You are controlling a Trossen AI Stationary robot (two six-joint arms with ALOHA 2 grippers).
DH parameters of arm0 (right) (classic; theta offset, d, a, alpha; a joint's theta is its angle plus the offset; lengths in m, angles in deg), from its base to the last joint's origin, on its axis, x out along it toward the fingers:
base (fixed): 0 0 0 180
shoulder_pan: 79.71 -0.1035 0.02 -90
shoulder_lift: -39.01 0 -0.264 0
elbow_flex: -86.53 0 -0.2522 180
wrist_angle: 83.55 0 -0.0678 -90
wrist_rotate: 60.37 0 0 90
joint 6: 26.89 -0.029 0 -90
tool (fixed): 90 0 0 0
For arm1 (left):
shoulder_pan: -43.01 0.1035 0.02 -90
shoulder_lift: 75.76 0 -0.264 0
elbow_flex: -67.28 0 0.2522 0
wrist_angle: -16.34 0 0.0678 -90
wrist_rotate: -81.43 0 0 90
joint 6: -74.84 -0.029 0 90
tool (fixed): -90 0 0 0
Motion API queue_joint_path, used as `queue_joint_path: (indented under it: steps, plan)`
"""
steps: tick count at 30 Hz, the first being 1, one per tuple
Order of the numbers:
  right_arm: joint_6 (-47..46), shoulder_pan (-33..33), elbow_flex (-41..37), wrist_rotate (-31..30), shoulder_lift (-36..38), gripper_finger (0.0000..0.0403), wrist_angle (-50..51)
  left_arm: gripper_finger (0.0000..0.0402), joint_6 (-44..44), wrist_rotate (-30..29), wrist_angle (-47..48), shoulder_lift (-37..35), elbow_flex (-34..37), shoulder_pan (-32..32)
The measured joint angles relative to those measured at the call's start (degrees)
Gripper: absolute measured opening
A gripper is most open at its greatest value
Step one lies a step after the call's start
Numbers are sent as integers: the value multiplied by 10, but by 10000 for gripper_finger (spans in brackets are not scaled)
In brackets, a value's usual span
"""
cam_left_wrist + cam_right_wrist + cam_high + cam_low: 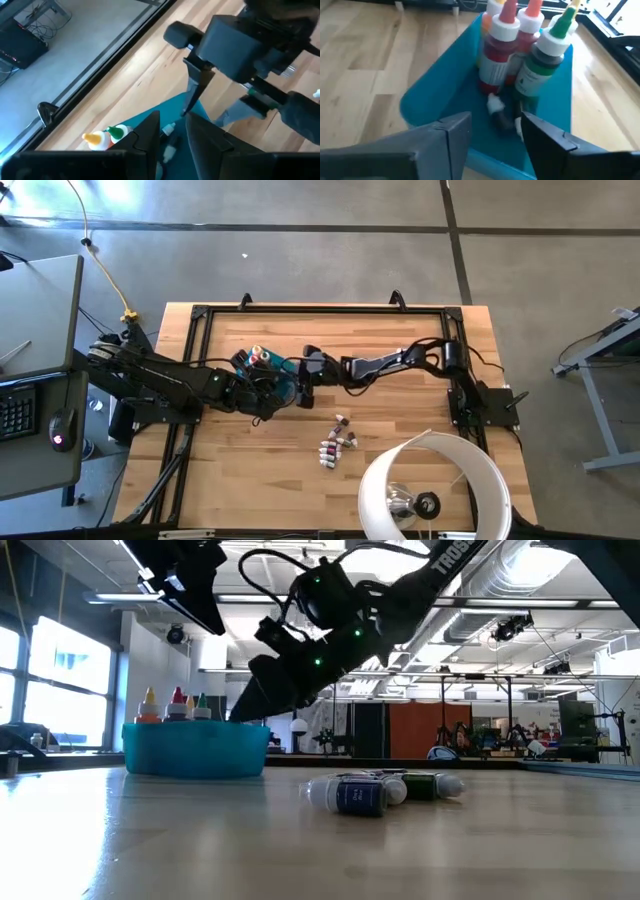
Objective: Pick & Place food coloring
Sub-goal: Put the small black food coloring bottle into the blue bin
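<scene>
A teal bin (284,380) (195,750) sits mid-table. Three or so bottles (520,45) (175,705) with red, orange and green caps stand upright in its far-left end. A dark bottle (500,115) with a white cap lies on the bin floor. My right gripper (492,125) (303,385) is open, slanting down over the bin's right end, with its fingers on either side of that lying bottle, apart from it. My left gripper (172,130) is open and hovers above the bin. Several more bottles (336,444) (380,790) lie on their sides on the table, toward the near edge.
A white lampshade with a bulb (435,485) sits at the table's near right corner. A black frame rail (320,308) runs around the tabletop. Bare wood lies between the bin and the lying bottles. A desk with a keyboard and mouse (62,428) stands off to the left.
</scene>
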Motion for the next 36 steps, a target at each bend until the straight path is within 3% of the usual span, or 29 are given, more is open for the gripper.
queue_joint_path:
  steps: [5,9,15,21,27,32,36]
  plan:
    - [8,-43,3,32,38,182,61,92,2,0,-4,0,0,0]
    - [14,-99,3,8,97,169,206,91,2,0,-14,0,0,0]
    - [-59,-167,-9,0,157,148,405,91,2,6,-21,0,0,0]
    - [-102,-199,-94,-52,159,145,408,91,2,12,-26,0,0,0]
    - [-135,-193,-109,-113,164,145,404,92,2,17,-30,0,0,0]
    - [-183,-171,-109,-56,158,145,408,92,3,21,-30,0,0,0]
    - [-187,-159,-136,-64,157,145,383,92,3,22,-30,0,0,0]
